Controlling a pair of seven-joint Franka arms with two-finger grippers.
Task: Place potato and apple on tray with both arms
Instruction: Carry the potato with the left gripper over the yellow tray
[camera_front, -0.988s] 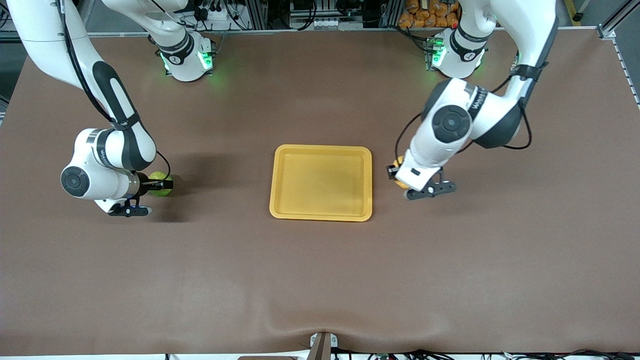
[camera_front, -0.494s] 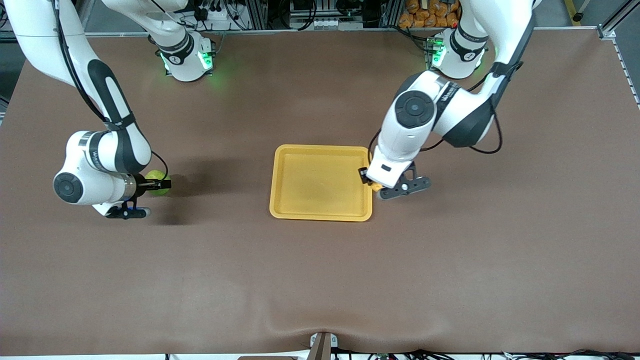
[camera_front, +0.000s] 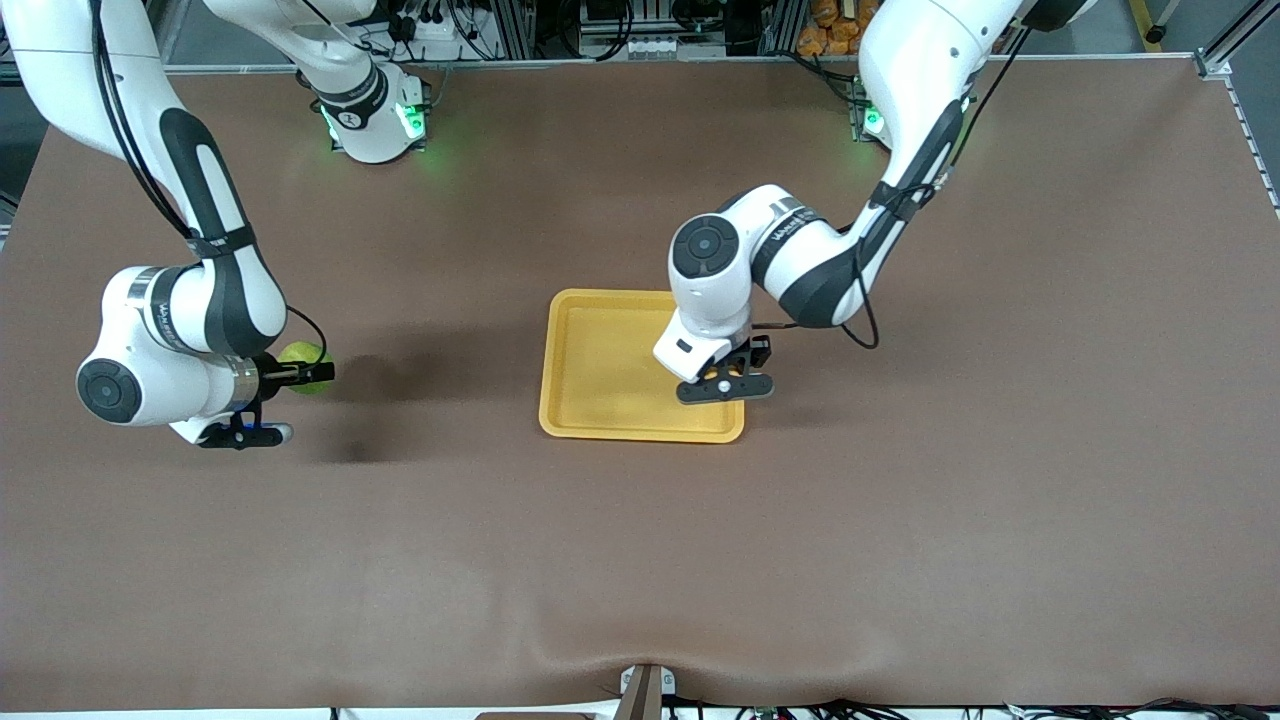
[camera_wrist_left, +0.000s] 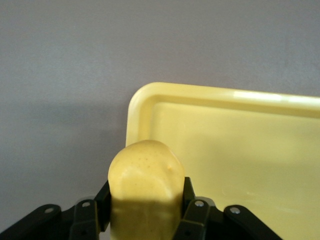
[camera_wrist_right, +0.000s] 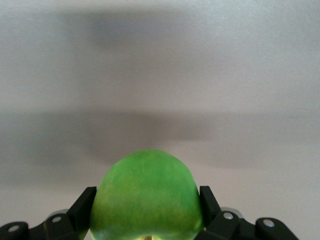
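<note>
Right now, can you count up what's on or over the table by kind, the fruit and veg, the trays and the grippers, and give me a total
Apples: 1, the apple, held in the right gripper
Potatoes: 1, the potato, held in the left gripper over the tray
Trays: 1, the tray
Grippers: 2
Total: 5

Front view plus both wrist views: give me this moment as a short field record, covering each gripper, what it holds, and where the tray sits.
left gripper: shut on the potato, in the air over the tray
right gripper: shut on the apple, over bare table toward the right arm's end
tray: flat on the table between the two arms, nothing resting in it yet
task state: both items gripped, neither placed
</note>
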